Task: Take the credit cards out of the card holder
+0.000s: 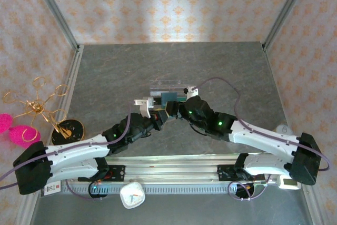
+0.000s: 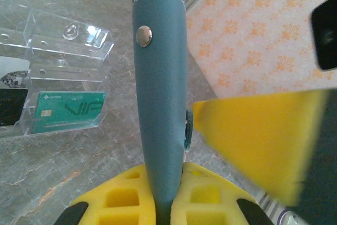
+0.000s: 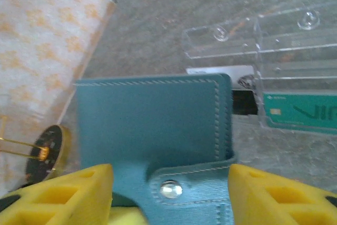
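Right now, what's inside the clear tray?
A green card and a black card lie in the tray. The wallet covers the black card's end and anything beside it.

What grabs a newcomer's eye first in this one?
The teal-blue card holder, clamped in the left gripper at the centre of the table. The right gripper, jaws apart, faces its snap tab. Behind, a clear acrylic tray holds a teal-green VIP card.

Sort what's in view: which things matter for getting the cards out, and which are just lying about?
Job in hand: wallet; left tool gripping it.
Lying about: clear tray; green card; black card; gold wire stand; white timer.
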`<state>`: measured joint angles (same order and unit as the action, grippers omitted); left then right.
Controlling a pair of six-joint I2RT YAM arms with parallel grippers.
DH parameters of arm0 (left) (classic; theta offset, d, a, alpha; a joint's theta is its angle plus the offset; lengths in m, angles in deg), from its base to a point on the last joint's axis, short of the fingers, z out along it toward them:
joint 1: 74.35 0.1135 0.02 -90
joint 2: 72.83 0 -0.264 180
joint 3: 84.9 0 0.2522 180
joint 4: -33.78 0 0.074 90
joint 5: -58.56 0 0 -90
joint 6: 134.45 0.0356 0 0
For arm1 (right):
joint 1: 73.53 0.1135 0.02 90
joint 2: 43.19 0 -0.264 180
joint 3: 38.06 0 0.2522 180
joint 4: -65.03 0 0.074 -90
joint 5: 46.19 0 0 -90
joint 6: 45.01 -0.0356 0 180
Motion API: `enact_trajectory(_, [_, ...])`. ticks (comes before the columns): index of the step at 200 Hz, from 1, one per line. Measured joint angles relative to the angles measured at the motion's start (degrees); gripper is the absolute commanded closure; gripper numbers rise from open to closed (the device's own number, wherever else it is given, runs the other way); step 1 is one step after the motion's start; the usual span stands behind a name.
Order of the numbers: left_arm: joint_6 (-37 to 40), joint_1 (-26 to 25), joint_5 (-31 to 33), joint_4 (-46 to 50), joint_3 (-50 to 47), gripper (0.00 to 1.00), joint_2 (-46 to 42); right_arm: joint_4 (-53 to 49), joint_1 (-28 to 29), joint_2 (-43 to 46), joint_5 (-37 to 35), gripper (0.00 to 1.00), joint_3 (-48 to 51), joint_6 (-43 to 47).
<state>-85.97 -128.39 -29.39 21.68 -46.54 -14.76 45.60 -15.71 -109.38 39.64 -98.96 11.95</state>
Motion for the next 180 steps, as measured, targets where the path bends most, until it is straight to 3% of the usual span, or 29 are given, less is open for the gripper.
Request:
enact_trajectory(22, [0.04, -0.02, 1.01, 1.22, -0.02, 1.0, -1.09, -0.55, 0.0, -1.51, -0.44, 0.51, -1.11, -0.15])
enact_trajectory(89, [0.0, -0.02, 1.53, 3.43, -0.28, 1.0, -2.49, -0.81, 0.0, -3.43, -2.1, 1.0, -2.14, -0.52])
enact_trajectory(143, [-0.85, -0.17, 1.38, 3.98, -0.33, 1.0, -4.37, -2.75, -3.93, -1.6, -4.57, 1.0, 3.98, -0.55])
enact_trajectory(153, [-1.05, -0.35, 1.31, 4.2, -0.46, 1.0, -4.37, -2.56, -4.37, -0.2, -4.13, 0.85, 4.85, 0.02])
enact_trajectory(165, [-1.09, -0.35, 1.25, 4.24, -0.83, 1.0, -4.5, -1.75, -4.87, 2.58, -3.26, 0.58, 6.29, 1.27])
enact_trajectory(180, [-1.16, -0.35, 1.22, 4.22, -1.55, 1.0, -5.42, -0.48, -5.27, 7.34, -2.12, 0.43, 8.85, 3.06])
